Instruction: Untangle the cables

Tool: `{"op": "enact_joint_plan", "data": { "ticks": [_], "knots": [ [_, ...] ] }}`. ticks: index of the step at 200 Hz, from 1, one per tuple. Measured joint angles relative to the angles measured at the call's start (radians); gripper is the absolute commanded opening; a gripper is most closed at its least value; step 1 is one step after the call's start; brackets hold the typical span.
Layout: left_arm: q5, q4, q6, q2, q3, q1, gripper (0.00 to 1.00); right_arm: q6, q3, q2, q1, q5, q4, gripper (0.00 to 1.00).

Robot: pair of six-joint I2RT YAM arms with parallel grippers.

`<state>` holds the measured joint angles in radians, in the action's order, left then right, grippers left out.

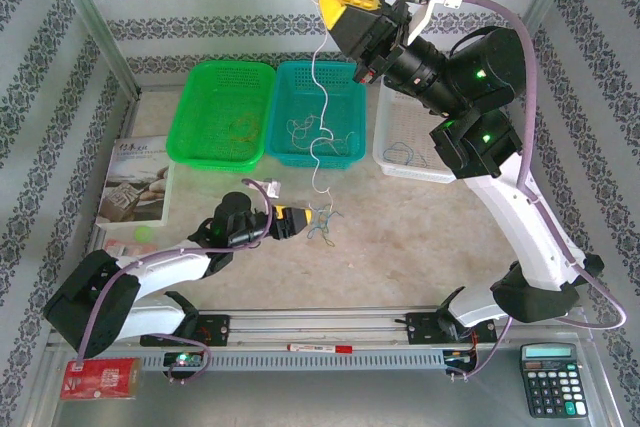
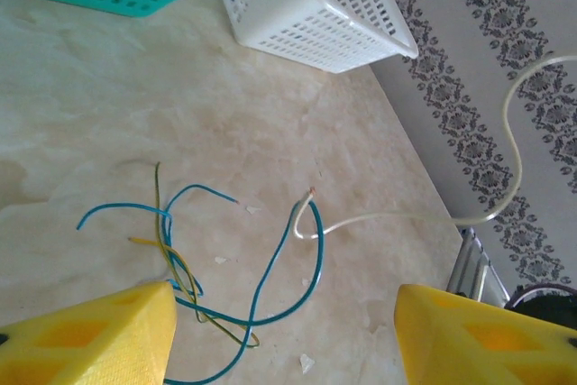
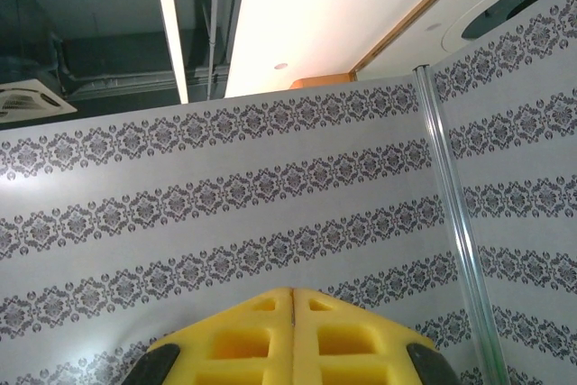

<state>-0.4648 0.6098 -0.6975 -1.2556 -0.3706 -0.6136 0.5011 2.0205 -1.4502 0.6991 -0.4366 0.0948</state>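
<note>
The right end effector (image 1: 335, 9), pressed together, pinches the white cable (image 2: 397, 215) aloft, its lower end seemingly hooked on the blue cable (image 2: 207, 189). The left end effector (image 2: 286, 304) hangs spread above the blue-and-yellow tangle (image 2: 185, 281) on the table (image 2: 135, 87), which looks yet to be separated.

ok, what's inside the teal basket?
Teal basket: thin pale cables curled on its floor. The whitish cable hanging from the right gripper crosses in front, hiding a strip.

The whitish cable (image 2: 397, 216) hung kinked from above, its lower end beside the blue cable (image 2: 206, 188) and yellowish cable (image 2: 160, 205), loosely tangled.
</note>
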Motion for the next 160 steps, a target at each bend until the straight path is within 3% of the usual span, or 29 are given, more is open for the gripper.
{"op": "enact_joint_plan", "data": {
  "ticks": [95,121,160],
  "knots": [
    [-0.050,0.083,0.006,-0.233,-0.048,-0.050,0.63,0.000,-0.032,0.000,0.013,-0.003,0.003,0.00],
    [-0.036,0.102,0.005,-0.249,-0.062,-0.053,0.50,0.000,-0.048,0.000,0.013,-0.003,0.002,0.00],
    [-0.023,0.139,0.006,-0.291,-0.077,-0.053,0.22,0.000,-0.054,0.006,0.013,-0.003,0.002,0.00]
  ]
}}
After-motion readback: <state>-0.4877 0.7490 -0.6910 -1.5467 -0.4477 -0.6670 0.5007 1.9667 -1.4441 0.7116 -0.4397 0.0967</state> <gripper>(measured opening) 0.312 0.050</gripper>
